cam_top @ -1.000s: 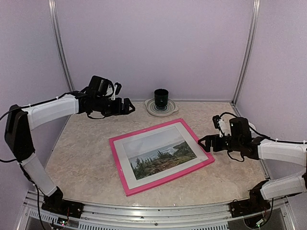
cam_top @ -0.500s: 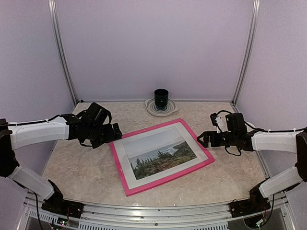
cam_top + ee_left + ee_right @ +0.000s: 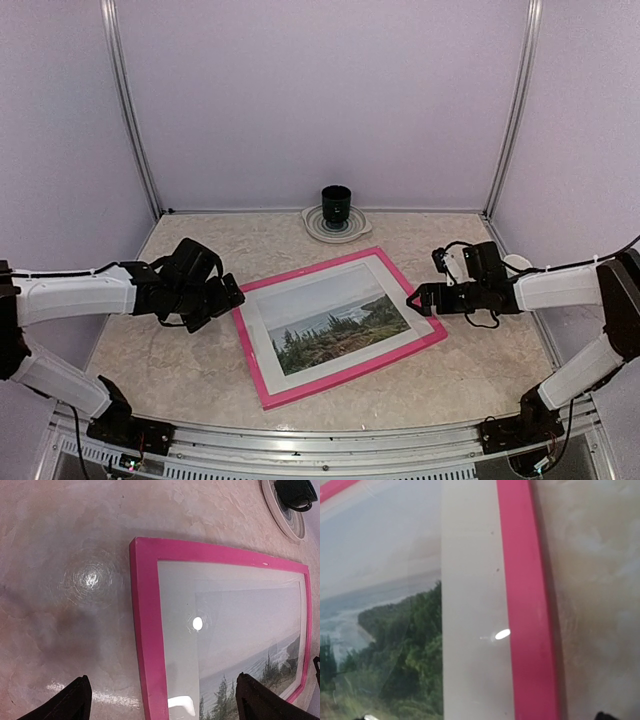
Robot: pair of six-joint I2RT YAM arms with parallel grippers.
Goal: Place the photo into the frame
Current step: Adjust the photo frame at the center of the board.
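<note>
Frame (image 3: 352, 374) lies flat, front up, mid counter (image 3: 180, 350), skewed, near-left corner toward the bases. Narrow flat rim, bright pink, square-cut corners, slightly matte

Photo (image 3: 330, 328) sits inside it under a glossy clear face; light spots bounce off it in both wrist views. Thin print: dark green conifers, bluish water, pale hazy sky. A wide white mat (image 3: 475, 605) surrounds it, smooth board, a few small specks

Counter is a beige marbled slab, polished enough to mirror the lamps

Left gripper (image 3: 222, 303): jaws spread wide, nothing between them, low at the frame's left edge. In the wrist view its black fingertips (image 3: 75, 702) sit in the two bottom corners, with the pink rim running between them. Can't tell if it touches the rim

Right gripper (image 3: 415, 300): also spread wide and empty, at the frame's right edge, tips over the rim and mat. Its camera looks straight down on pink rim, mat strip and the tree part of the print; only slivers of the fingers show at the bottom. Contact not clear

At the back of the counter: a dark round cup (image 3: 336, 203) upright on a pale round plate (image 3: 315, 228) with concentric ridges, close behind the frame
</note>
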